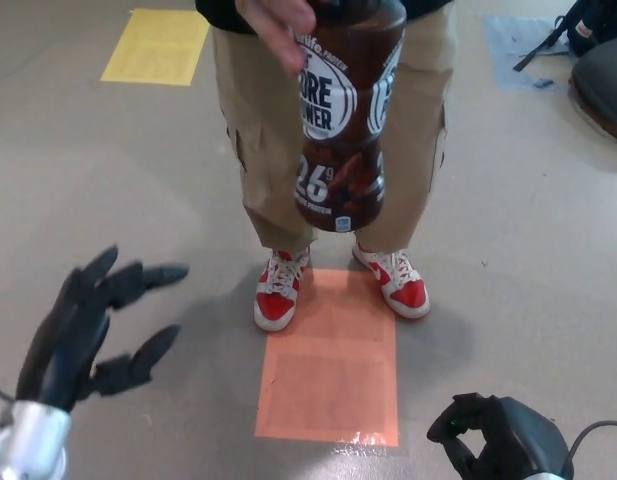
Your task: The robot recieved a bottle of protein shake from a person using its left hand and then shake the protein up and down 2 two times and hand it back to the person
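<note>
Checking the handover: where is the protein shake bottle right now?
In the head view, top centre: the bottle hangs from a person's hand, before their tan trousers, apart from the left robot hand.

Orange floor patch (328, 370), yellow patch (156, 46) beyond
</note>
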